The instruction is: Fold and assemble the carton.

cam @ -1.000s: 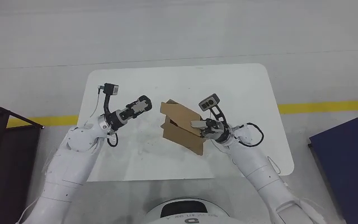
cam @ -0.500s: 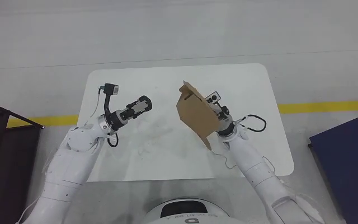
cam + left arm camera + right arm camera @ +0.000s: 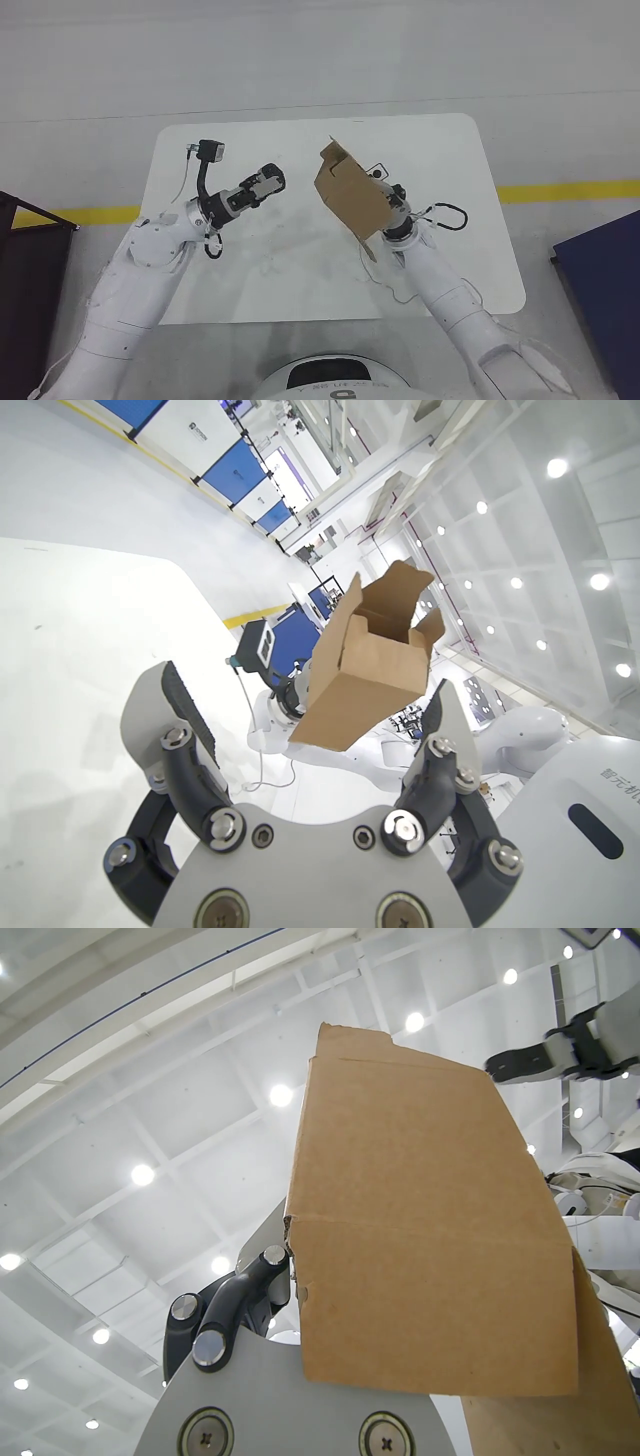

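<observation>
Above the worktop (image 3: 440, 150), the right gripper (image 3: 388, 208) pinched the tilted brown carton (image 3: 350, 195), its flaps open; beside the carton, apart from it, the left gripper (image 3: 270, 182) hung spread and empty.

Probably factory hall: high lit ceiling (image 3: 165, 1138)

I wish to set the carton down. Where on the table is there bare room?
The table is bare between the left gripper and the carton, along its far edge beyond both, and at its far right corner. It is crowded where the right arm holds the carton up, with a looped cable beside it.
</observation>
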Available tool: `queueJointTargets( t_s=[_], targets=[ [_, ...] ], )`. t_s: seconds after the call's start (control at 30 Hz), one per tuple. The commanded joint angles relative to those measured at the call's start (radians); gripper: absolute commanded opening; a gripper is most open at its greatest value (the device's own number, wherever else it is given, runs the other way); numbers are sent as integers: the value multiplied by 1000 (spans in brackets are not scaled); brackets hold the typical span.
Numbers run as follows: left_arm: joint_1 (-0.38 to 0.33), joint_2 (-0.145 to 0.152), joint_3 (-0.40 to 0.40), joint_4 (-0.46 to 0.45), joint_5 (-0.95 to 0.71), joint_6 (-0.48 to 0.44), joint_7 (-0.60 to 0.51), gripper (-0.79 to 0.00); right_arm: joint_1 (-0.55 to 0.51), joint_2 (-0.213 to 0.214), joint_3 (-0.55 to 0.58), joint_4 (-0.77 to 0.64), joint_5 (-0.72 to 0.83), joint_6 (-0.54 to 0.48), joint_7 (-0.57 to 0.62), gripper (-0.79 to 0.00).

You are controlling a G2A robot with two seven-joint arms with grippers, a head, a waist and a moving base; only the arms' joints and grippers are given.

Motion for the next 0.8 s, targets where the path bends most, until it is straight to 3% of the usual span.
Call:
queueJointTargets(
  t_s=[0.0,0.2,0.47,0.77],
  targets=[
    [-11,-2,8,-18,15,16,5,0,-1,-2,-3,4,-3,-1,0,-785],
    [-33,-8,27,-42,110,41,49,0,-13,-3,-4,-7,-11,5,0,-785],
    [-109,-24,48,36,236,120,176,-9,-28,-1,3,-39,-21,16,0,-785],
    [-162,-42,118,53,248,137,136,0,-30,-3,-4,-40,-22,20,0,-785]
  ],
)
